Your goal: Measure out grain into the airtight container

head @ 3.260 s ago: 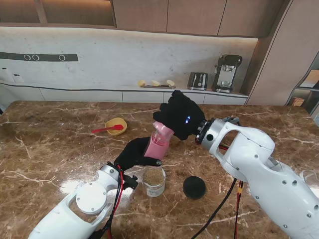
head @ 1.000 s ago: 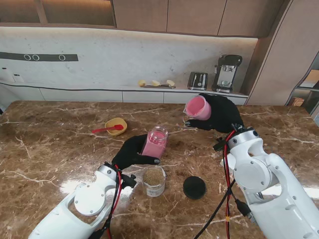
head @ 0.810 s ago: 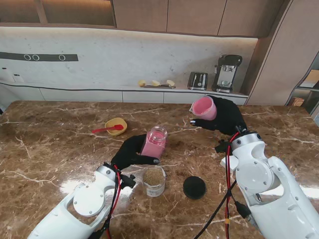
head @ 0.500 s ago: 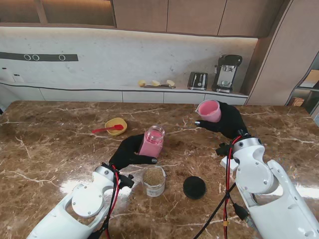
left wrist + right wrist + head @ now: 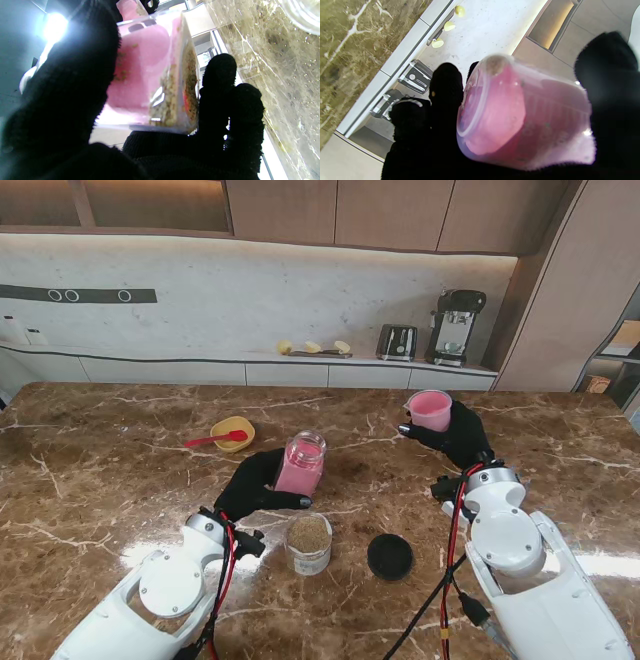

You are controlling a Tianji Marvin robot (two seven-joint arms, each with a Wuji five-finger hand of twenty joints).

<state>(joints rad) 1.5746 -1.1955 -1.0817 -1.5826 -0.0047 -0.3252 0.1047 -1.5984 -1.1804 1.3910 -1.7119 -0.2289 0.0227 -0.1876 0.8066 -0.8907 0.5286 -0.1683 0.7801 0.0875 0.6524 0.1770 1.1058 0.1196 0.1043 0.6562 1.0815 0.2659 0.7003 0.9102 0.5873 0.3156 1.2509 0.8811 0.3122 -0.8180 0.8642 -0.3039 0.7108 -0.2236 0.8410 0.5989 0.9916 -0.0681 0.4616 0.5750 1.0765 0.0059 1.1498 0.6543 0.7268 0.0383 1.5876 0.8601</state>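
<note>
1. Grain sits in the pink-tinted jar that my left hand holds above the tabletop, just far of the small clear container, which already shows grain inside.
2. Left fingers wrap the jar firmly; right hand fingers curl around the pink measuring cup, raised at far right.
3. Risk: the jar is open and tilted, with grain lying along its lower wall in the left wrist view. I judge a careless tip would spill past the container's wide mouth.
4. The black lid lies right of the container, near the pour path.
5. Compared with three seconds ago, the right hand has stopped tipping the cup into the jar and swung away right; the jar barely moved.
</note>
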